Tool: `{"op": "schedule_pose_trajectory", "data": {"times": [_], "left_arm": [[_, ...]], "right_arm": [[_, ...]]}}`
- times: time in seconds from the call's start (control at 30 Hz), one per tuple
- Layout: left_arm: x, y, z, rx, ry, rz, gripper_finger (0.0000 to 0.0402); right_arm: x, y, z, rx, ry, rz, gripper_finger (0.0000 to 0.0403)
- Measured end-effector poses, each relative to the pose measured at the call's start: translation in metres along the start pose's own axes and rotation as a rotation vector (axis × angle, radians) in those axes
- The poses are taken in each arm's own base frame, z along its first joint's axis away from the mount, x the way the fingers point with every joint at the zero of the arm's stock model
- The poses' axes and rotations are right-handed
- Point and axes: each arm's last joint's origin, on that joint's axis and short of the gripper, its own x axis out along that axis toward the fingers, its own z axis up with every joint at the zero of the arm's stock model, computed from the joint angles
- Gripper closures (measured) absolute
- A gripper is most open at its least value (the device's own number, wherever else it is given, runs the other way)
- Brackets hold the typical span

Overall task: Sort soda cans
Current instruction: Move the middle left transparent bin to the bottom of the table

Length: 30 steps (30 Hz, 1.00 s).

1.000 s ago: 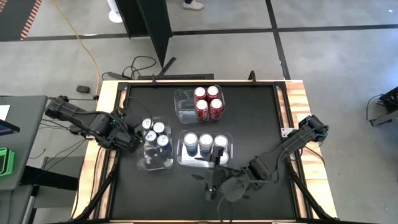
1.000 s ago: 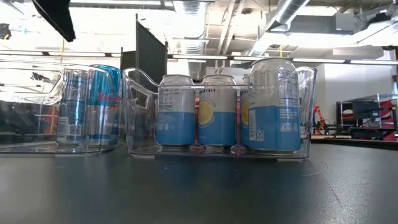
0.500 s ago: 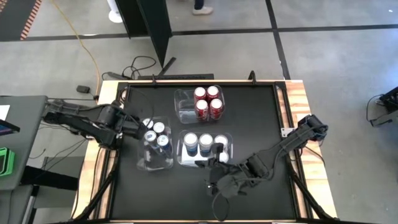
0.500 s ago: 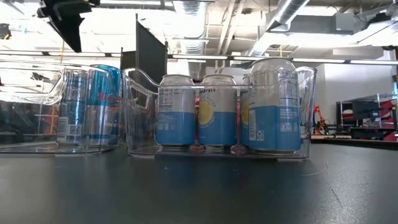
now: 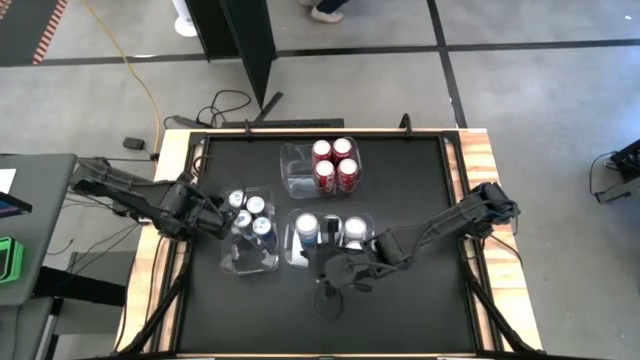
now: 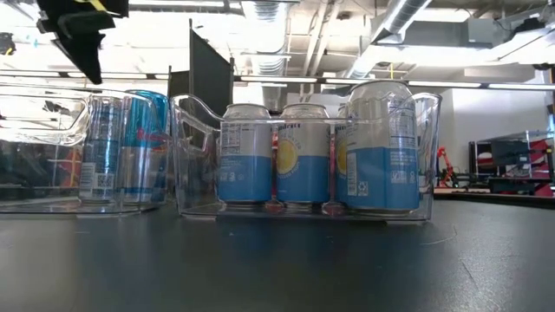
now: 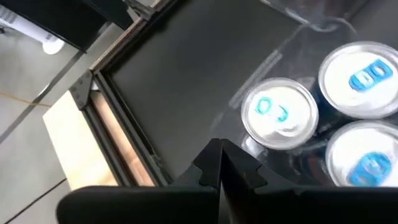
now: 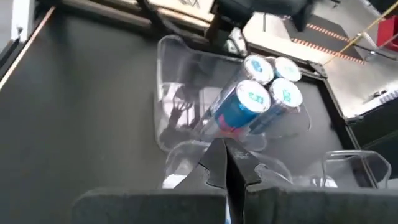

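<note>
Several red soda cans stand in a clear bin at the far middle. Blue-and-silver cans stand in the far end of a clear bin on the left. Light-blue cans stand in a third bin in the middle. My left gripper is shut, over the left bin's left rim beside its cans. My right gripper is shut, just in front of the middle bin's near wall and pointing toward the left bin.
The black table top has a wooden frame around it. Bare table lies along the near edge and at the far right. A dark upright panel stands on the floor beyond the far edge.
My right gripper has moved toward the table's left and far edges, from the near middle up to the front of the bin with the light-blue cans. My left arm has shifted a little beside the left bin. The cans and bins have stayed put.
</note>
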Motion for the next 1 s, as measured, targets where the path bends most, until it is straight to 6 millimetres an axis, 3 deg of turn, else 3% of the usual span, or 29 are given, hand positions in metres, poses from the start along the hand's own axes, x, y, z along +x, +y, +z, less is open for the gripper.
{"op": "schedule_pose_trajectory", "data": {"times": [0.3, 0.57, 0.87, 1.0], "left_arm": [[-0.001, -0.003, -0.021, -0.035, -0.087, -0.028, 0.0400], [0.009, 0.009, -0.032, -0.148, -0.204, -0.009, 0.0400], [0.037, 0.017, -0.052, -0.201, -0.026, 0.057, 0.0400], [0.043, 0.016, -0.056, -0.226, -0.059, 0.082, 0.0400]], "right_arm": [[0.020, -0.032, 0.000, 0.062, 0.007, -0.067, 0.0394], [0.036, -0.063, -0.005, 0.072, 0.050, -0.097, 0.0394], [0.050, -0.099, -0.005, 0.053, 0.018, -0.086, 0.0394], [0.055, -0.115, -0.006, 0.025, 0.002, -0.081, 0.0394]]}}
